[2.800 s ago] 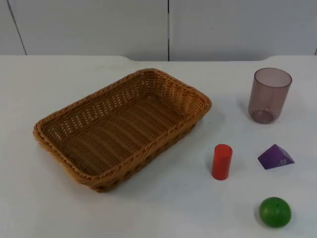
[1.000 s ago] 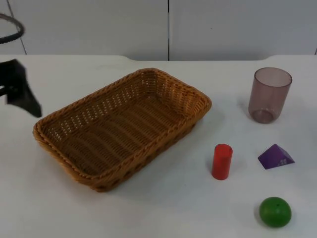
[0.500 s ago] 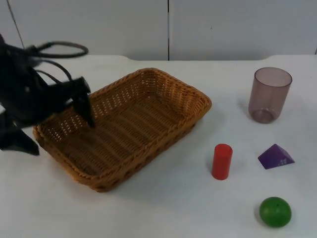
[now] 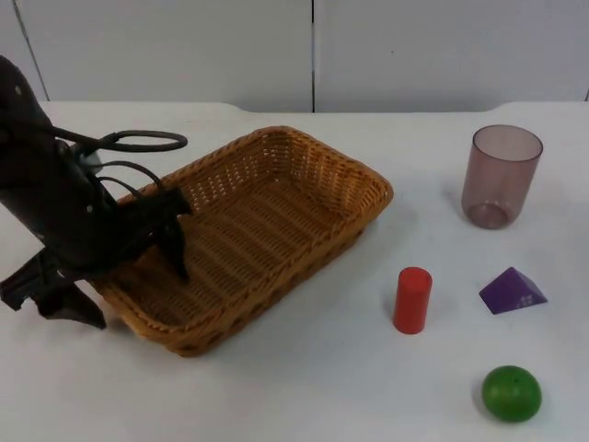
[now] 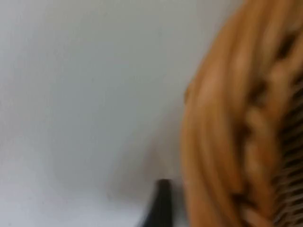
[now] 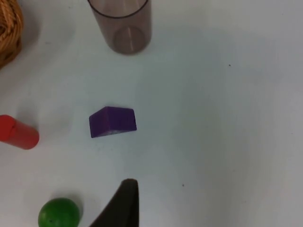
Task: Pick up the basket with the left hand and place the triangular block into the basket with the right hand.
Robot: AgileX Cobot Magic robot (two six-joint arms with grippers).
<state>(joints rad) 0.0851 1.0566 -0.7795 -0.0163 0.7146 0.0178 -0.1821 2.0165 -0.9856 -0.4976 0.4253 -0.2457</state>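
The woven basket (image 4: 267,226) sits on the white table (image 4: 304,387). It looks light and a bit bendy, with a thick braided rim that is good to pinch. The left gripper (image 4: 115,276) is at the basket's end farthest from the blocks. Its fingers are spread wide, one finger (image 4: 175,250) inside the basket and one outside on the table, with the rim between them. They are not squeezing the rim yet.

The purple triangular block (image 4: 512,292) lies well apart from the basket, past the red cylinder (image 4: 412,299). It looks hard, smooth and light. Its sloped sides could slip, so the flat ends seem the best place to hold.

The right gripper (image 6: 124,201) waits above the table near the block, and I cannot tell if it is open.

A clear cup (image 4: 500,177) and a green ball (image 4: 511,393) stand near the block too. A grey wall (image 4: 313,51) is behind the table.
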